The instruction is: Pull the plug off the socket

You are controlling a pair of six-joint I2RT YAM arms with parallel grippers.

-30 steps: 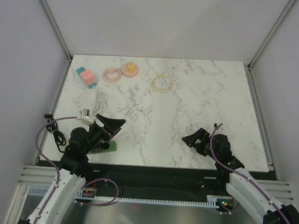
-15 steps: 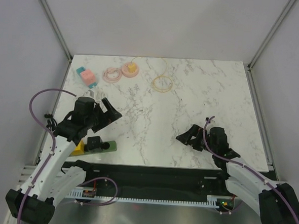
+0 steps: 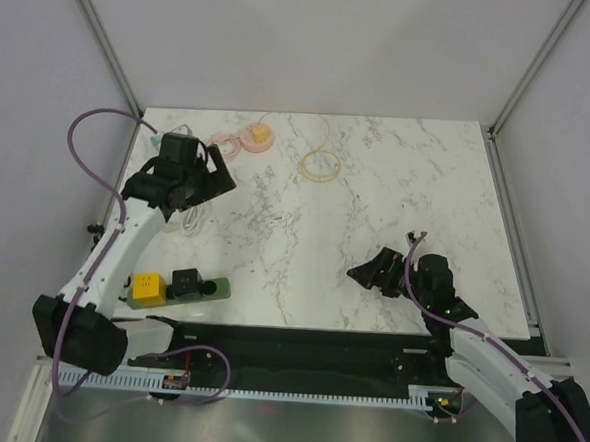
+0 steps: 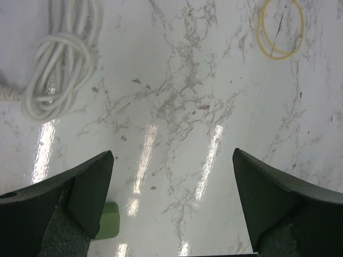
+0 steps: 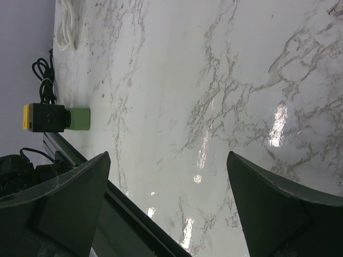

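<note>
The black plug (image 3: 184, 281) lies at the table's near left edge. It is joined in one row with a yellow block (image 3: 148, 288) and a green piece (image 3: 219, 288); which of these is the socket I cannot tell. The right wrist view shows the same row, black plug (image 5: 48, 118) in the middle, far off at the left. My left gripper (image 3: 214, 173) hovers open over the far left of the table, well beyond the plug, with nothing between its fingers (image 4: 86, 193). My right gripper (image 3: 367, 276) stands open and empty at the near right, pointing left.
A coiled white cable (image 4: 59, 59) lies under the left arm, and a black cord (image 5: 45, 75) hangs at the left edge. At the back lie a yellow ring (image 3: 321, 163), a pink coil (image 3: 223, 141) and an orange-yellow piece (image 3: 257, 135). A teal block (image 3: 158, 142) peeks out behind the left wrist.
My left arm has swung from the near left edge out to the far left, uncovering the plug and its row. The right gripper has barely shifted. Both stay open.
</note>
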